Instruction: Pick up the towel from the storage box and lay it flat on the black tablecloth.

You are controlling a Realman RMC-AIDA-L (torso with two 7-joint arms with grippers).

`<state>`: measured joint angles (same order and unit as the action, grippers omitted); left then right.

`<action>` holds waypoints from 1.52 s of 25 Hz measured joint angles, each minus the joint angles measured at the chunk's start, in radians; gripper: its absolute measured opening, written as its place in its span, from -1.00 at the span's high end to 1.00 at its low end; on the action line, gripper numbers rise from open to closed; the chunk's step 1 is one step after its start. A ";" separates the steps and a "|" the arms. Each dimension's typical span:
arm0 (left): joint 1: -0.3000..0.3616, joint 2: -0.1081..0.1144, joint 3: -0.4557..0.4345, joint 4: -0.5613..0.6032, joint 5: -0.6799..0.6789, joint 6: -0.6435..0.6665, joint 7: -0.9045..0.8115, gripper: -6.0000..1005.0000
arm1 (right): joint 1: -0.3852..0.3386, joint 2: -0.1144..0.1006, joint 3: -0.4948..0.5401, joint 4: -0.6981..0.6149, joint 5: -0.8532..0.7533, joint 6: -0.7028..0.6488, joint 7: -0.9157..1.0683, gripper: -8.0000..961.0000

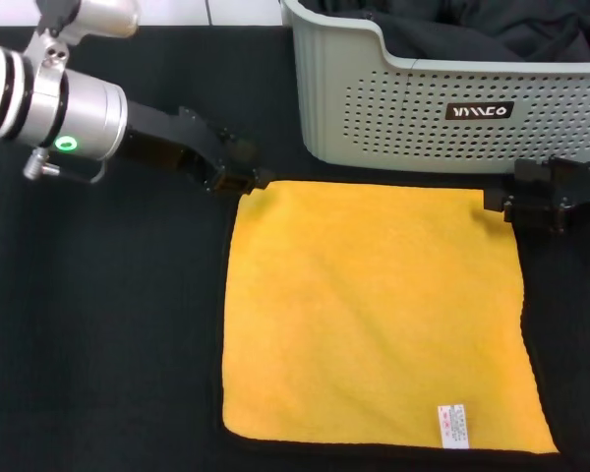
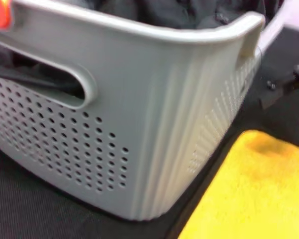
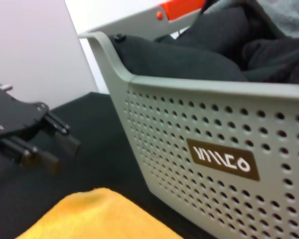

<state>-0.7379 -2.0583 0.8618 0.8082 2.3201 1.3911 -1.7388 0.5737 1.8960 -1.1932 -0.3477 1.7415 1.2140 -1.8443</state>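
Head view, towel (image 1: 379, 315) flat, left fingers (image 1: 238, 178) open, right fingers (image 1: 506, 205) unclear, at far corners.

The head view looks steeply down from above: the towel (image 1: 379, 315) fills the middle, the storage box (image 1: 442, 108) sits up at one o'clock, cut by the top edge, and the black tablecloth (image 1: 98, 334) runs out to nine o'clock. The left wrist view sits low and very near the storage box (image 2: 139, 129), facing its rounded corner, with a towel (image 2: 254, 194) corner just beside it. The right wrist view is also low and close, facing the storage box (image 3: 209, 144) along its logo label (image 3: 223, 159), towel (image 3: 97, 216) edge below. All three views share the box front and the towel's far edge. The right wrist view catches the left gripper (image 3: 57, 149), farther off.
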 joint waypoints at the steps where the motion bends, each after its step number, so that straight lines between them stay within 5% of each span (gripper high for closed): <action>1: -0.006 0.002 0.007 0.001 0.017 0.005 -0.010 0.04 | -0.003 0.001 0.000 -0.004 0.000 0.003 0.000 -0.48; 6: -0.019 0.006 0.017 0.018 0.017 0.053 -0.028 0.04 | -0.025 0.008 0.000 -0.024 0.001 0.043 -0.001 -0.67; 14: 0.105 0.004 0.021 0.089 -0.396 0.377 0.182 0.04 | -0.099 0.011 -0.009 -0.133 -0.013 0.386 -0.033 -0.67; 18: 0.187 -0.002 0.026 0.088 -0.557 0.569 0.306 0.04 | -0.147 0.041 -0.032 -0.251 -0.030 0.585 0.010 -0.66; 23: 0.272 0.002 0.028 0.101 -0.626 0.622 0.350 0.04 | -0.248 0.095 -0.054 -0.456 -0.033 0.589 0.072 -0.66; 38: 0.315 0.054 0.031 -0.003 -0.657 0.637 0.457 0.03 | -0.217 0.104 -0.063 -0.478 0.029 0.586 0.082 -0.66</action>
<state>-0.4231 -2.0041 0.8932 0.8053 1.6627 2.0284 -1.2820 0.3564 1.9999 -1.2564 -0.8255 1.7708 1.7998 -1.7620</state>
